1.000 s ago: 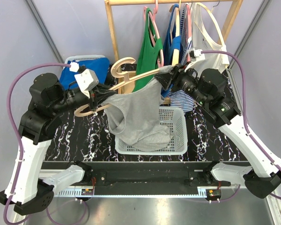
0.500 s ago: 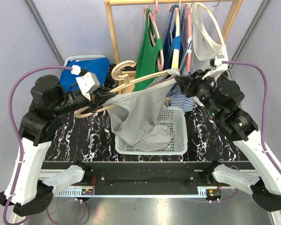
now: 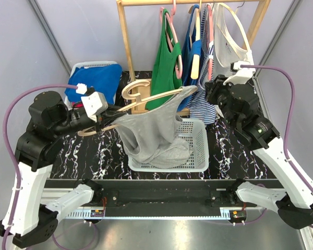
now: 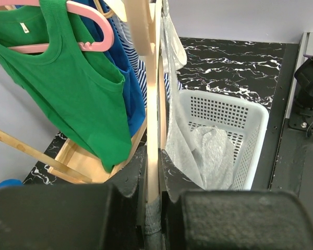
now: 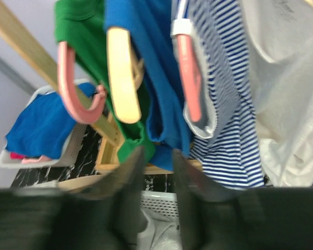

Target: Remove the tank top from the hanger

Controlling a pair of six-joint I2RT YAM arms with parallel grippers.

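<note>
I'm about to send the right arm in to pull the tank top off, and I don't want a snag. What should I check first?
1. Left gripper clamped on the hanger: ok.
2. Right gripper empty, jaws apart: ok.
3. Tank top off the hanger: not ok, it drapes from it.
4. Basket under the tank top: ok, the lower part lies inside.
5. Right gripper clear of the striped top on the rack: cannot tell, it is very close.

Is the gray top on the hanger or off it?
On. The gray top hangs from the wooden hanger, its bottom drooping into the white basket.
</note>
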